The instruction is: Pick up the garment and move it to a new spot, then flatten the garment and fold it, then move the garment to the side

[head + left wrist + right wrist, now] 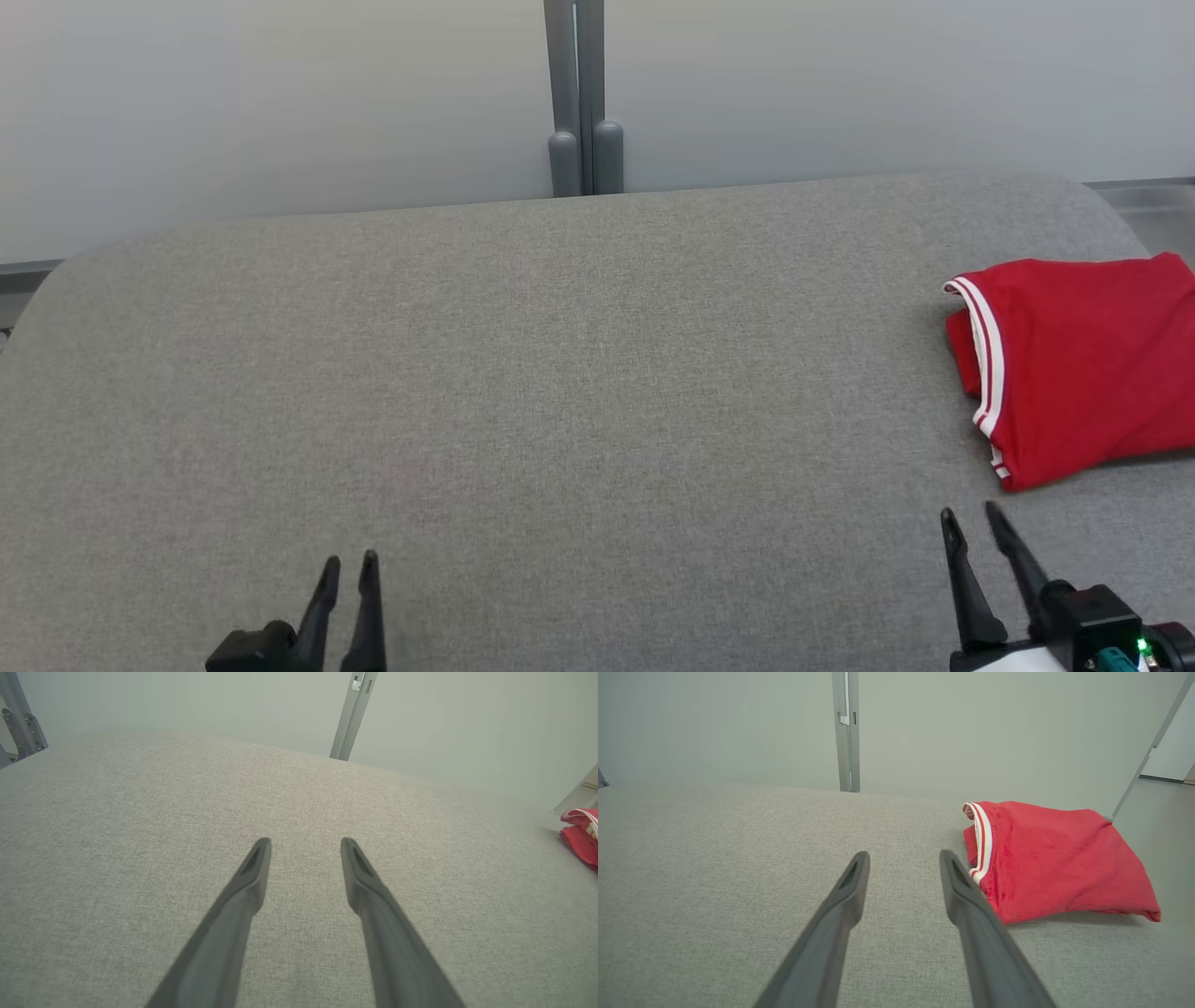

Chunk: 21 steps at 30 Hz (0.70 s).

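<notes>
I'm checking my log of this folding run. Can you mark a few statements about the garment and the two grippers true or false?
1. The red garment lies folded on the robot's right side of the grey surface. True.
2. The right gripper is holding the garment. False: its fingers are apart and empty, clear of it.
3. The left gripper is open. True.
4. The garment has blue trim. False: the trim is white.

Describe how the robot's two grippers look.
The left gripper and right gripper each have two long, slim, matt black fingers that taper to pointed tips, with a narrow recessed slot near each tip. The right gripper's blocky black base carries a small green light and a teal part.
</notes>
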### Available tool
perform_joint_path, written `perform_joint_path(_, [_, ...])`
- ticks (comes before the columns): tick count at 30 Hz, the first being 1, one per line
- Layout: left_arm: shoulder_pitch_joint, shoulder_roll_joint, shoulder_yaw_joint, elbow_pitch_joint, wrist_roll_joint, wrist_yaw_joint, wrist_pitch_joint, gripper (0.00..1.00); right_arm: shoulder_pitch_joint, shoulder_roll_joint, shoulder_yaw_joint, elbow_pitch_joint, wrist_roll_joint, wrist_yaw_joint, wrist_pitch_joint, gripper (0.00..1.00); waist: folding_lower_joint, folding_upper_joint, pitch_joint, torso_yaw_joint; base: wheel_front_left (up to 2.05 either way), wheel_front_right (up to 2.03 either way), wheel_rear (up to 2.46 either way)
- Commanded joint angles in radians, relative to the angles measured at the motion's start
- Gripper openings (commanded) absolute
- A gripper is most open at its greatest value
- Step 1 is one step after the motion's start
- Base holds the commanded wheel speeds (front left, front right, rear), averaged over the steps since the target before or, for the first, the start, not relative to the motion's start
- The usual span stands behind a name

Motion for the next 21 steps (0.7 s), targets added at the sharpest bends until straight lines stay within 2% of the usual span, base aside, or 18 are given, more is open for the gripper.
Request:
perform_joint_path(1, [0.001, -0.001, -0.001, 0.005, 0.0, 0.0, 0.002, 0.0, 0.002, 0.0, 0.0, 0.006, 0.0, 0.0, 0.0, 0.0, 0.0, 0.0, 0.0, 0.0, 0.0, 0.0, 0.0])
perform_joint_path(3, [0.009, -0.002, -0.002, 0.022, -0.001, 0.0, 0.003, 0.0, 0.003, 0.003, 0.002, 0.024, 0.002, 0.0, 0.001, 0.0, 0.0, 0.0, 0.0, 0.0, 0.0, 0.0, 0.0])
perform_joint_path(16, [-0.03, 0.0, 0.031, 0.009, -0.227, -0.013, 0.064, 0.0, -0.047, -0.014, 0.008, 0.05, 0.304, 0.0, 0.053, 0.0, 0.0, 0.0, 0.004, -0.002, 0.0, 0.0, 0.0])
perform_joint_path(21, [-0.04, 0.0, 0.04, 0.005, -0.289, -0.017, 0.081, 0.0, -0.061, -0.018, 0.008, 0.058, 0.387, 0.0, 0.068, 0.0, 0.0, 0.0, 0.005, -0.002, 0.0, 0.0, 0.0])
